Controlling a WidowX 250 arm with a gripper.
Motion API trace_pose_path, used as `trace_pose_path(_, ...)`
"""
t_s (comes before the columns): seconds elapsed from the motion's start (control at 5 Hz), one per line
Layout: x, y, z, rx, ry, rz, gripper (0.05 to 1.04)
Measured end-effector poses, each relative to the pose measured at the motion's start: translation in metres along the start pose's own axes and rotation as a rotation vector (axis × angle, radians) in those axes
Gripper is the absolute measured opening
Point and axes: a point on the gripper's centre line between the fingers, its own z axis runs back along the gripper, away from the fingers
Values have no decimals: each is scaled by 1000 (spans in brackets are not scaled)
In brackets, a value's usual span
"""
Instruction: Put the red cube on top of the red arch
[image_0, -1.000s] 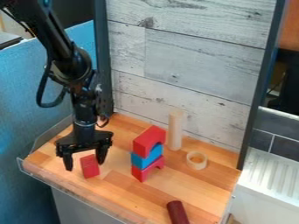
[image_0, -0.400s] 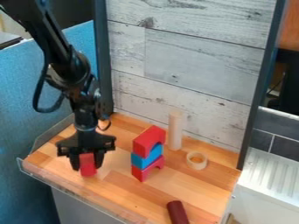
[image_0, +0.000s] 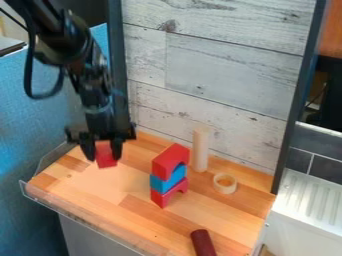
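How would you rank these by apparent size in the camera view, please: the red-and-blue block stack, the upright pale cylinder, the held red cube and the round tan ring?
1. Red-and-blue block stack
2. Upright pale cylinder
3. Red cube and tan ring: too close to rank

Below the jaws the counter (image_0: 143, 225) looks smooth, lightly glossy wood, while rough, matt planks (image_0: 230, 70) rise behind them.

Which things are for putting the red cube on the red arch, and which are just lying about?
For the job:
Red cube, held in the end effector
Top red arch
Blue block and lower red arch, holding it up

Just lying about:
Pale cylinder, upright
Pale ring
Dark red cylinder, on its side
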Motion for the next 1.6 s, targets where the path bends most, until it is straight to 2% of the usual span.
trace_pose_path(0.2, 15, -7, 27, -44, -1, -60, 567)
trace_pose_path(0.4, 30, -15, 49, -90, 32, -147, 567)
trace_pose_path(0.6, 26, -25, 44, -108, 90, -237, 567)
trace_pose_path(0.8, 22, -45, 46, -124, 94, -310, 567)
trace_pose_path(1.0, 10, -60, 41, -137, 124, -359, 567)
trace_pose_path(1.2, 1, -71, 37, -128, 133, -412, 567)
trace_pose_path(1.6, -8, -86, 23, 2, 62, -566, 567)
